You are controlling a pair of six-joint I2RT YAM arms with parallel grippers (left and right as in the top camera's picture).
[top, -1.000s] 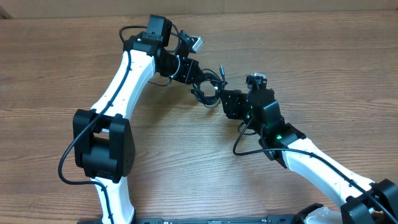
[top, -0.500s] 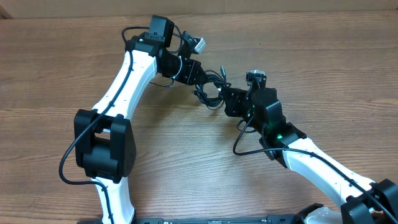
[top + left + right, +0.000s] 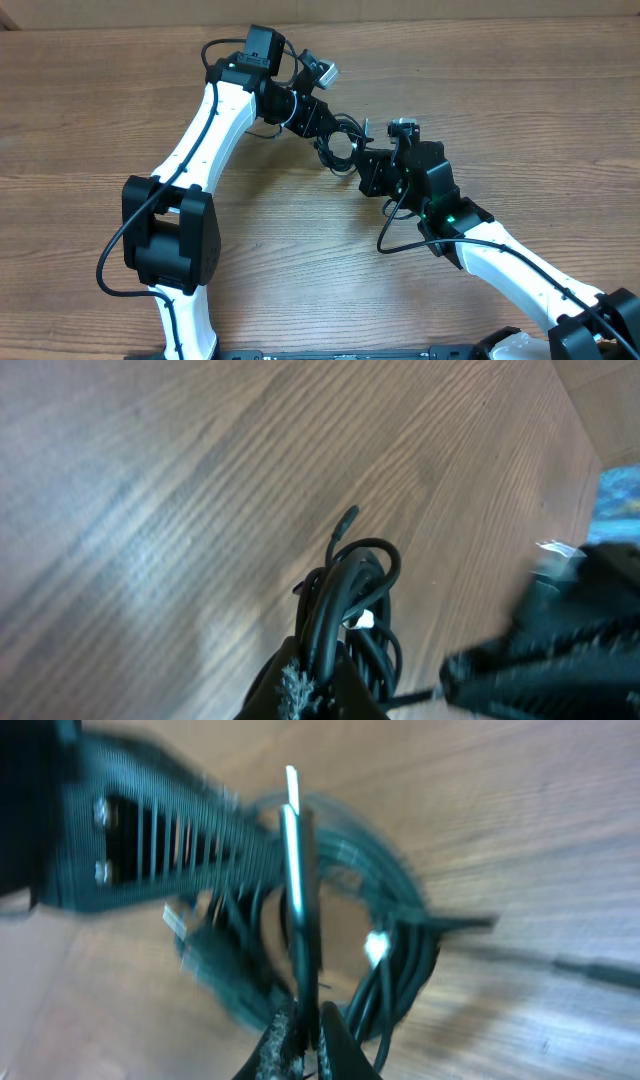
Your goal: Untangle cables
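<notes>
upper middle of the overhead frame, the cables [image 3: 341,150] are one coiled knot between my left tool [image 3: 330,133] and right tool [image 3: 358,158], both pinched tight on strands. nothing's separated yet; i'd say all the untangling remains.

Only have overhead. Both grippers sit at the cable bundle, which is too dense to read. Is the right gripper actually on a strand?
Observer: Yes. In the right wrist view, the right gripper is shut on one thin strand running straight up from its fingertips, in front of the coiled cables.
Operator: Left side?
Observer: In the left wrist view, the left gripper is shut on the bottom of the cables, with the loops standing above it.
Operator: Any free end?
Observer: One plug tip sticks out above the loops, clear of both grippers.
</notes>
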